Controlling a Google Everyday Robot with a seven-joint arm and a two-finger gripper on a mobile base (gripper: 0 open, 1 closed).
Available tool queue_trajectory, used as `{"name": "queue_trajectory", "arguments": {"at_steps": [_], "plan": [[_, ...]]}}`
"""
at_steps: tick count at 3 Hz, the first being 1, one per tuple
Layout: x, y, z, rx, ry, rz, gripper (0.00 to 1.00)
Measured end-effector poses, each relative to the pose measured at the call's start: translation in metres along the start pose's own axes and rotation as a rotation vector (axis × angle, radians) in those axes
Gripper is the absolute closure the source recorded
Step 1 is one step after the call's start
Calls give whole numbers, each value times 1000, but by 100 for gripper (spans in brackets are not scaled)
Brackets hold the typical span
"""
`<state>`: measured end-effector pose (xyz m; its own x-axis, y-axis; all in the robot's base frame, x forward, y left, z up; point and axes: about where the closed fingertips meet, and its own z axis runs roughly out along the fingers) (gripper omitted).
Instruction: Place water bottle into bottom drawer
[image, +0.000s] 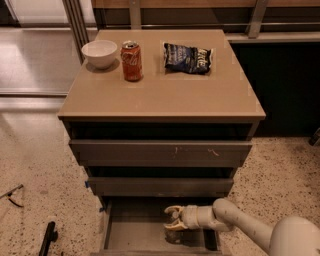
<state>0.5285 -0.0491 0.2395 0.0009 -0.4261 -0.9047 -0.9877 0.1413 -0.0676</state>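
Observation:
The bottom drawer (130, 235) is pulled open at the foot of the grey-brown cabinet, showing a flat grey floor. My gripper (171, 218) reaches in from the right, over the middle of the drawer. Its pale fingers (170, 209) sit around the water bottle (175, 236). The bottle shows only as a faint, clear, dark shape hanging below the gripper, just above the drawer floor. The white arm (235, 225) comes in from the lower right corner.
On the cabinet top (165, 90) stand a white bowl (99, 53), a red-orange soda can (132, 61) and a dark chip bag (188, 57). The two upper drawers (160, 151) are slightly open. A black tool (47, 237) lies on the speckled floor at the left.

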Motion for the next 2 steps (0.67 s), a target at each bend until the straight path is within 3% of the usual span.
{"name": "queue_trajectory", "arguments": {"at_steps": [1, 2], "plan": [[0, 0, 0, 0, 0, 0, 13], [0, 0, 0, 0, 0, 0, 0]]}}
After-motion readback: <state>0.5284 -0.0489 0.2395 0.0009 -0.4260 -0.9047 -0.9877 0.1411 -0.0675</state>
